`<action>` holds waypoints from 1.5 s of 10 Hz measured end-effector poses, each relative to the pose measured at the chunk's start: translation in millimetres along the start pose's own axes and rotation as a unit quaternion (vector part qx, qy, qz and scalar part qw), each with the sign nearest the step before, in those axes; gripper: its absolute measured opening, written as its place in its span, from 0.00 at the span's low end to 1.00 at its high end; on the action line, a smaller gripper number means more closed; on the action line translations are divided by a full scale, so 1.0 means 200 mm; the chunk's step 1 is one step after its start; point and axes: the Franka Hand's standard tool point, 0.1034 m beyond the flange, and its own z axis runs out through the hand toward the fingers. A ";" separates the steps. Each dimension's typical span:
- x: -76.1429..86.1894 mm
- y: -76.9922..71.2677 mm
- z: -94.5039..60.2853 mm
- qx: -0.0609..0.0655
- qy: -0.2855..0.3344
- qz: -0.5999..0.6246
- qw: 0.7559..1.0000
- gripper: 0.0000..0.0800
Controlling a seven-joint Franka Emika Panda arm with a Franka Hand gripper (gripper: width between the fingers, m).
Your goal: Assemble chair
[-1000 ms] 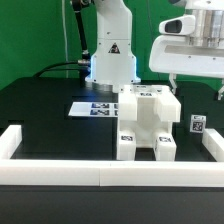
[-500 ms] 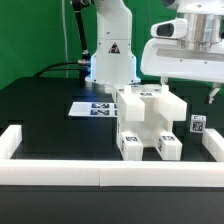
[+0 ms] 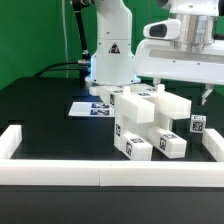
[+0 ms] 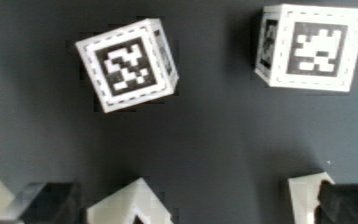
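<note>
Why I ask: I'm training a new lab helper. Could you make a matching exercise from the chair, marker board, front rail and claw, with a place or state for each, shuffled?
Things:
1. chair
2. marker board
3. front rail
4. claw

Places or states:
A. lies flat just in front of the robot's base
B. open
C. stands mid-table, white and blocky, with tags on it
D. runs along the near edge of the table

Pairs: 1-C, 2-A, 3-D, 4-B
</note>
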 end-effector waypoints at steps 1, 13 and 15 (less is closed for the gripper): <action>0.01 0.01 0.00 0.000 0.000 -0.005 1.000 0.81; 0.10 0.06 -0.01 0.002 0.007 -0.020 1.000 0.81; 0.03 -0.03 -0.01 0.002 0.005 -0.007 1.000 0.81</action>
